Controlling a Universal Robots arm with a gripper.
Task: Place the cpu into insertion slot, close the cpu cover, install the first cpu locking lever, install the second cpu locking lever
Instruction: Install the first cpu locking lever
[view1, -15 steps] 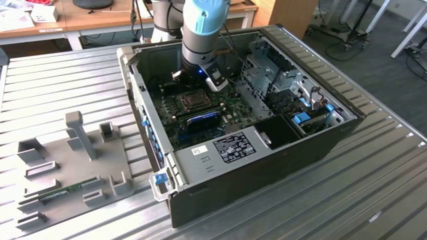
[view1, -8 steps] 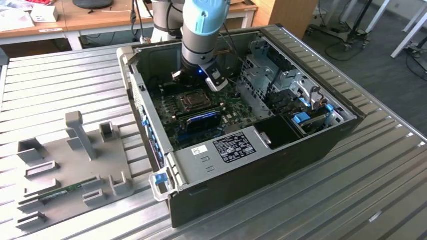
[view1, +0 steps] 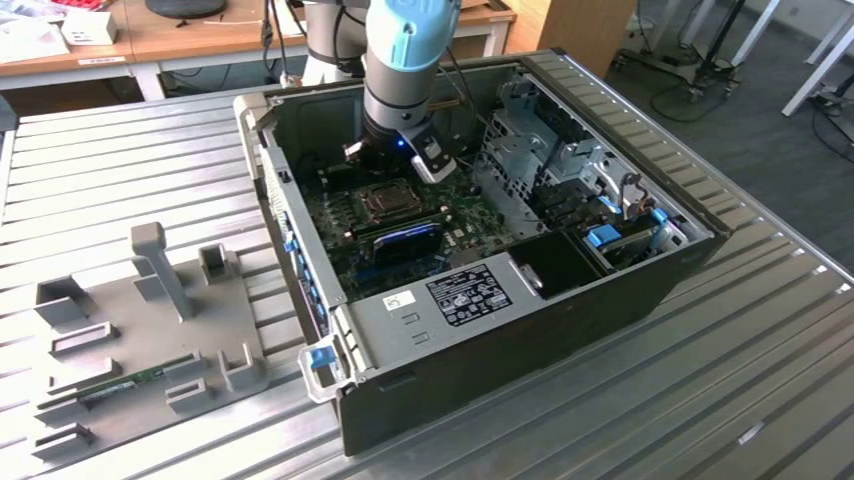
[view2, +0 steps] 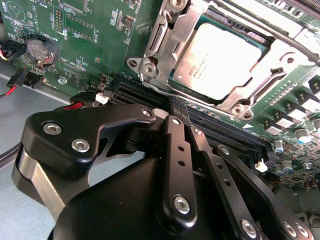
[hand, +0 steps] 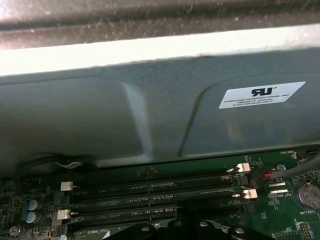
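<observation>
Sitting in the socket mid-frame in the exterior view, your chip lies under its cover. Light, stiff, fragile: hold by edges. Gripper pinched together, empty, near it.

Ribbed metal table w/ wood desks behind, grey floor at the exterior view's right.

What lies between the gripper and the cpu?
In the second wrist view, dark memory slots run between the gripper and the cpu.
</observation>
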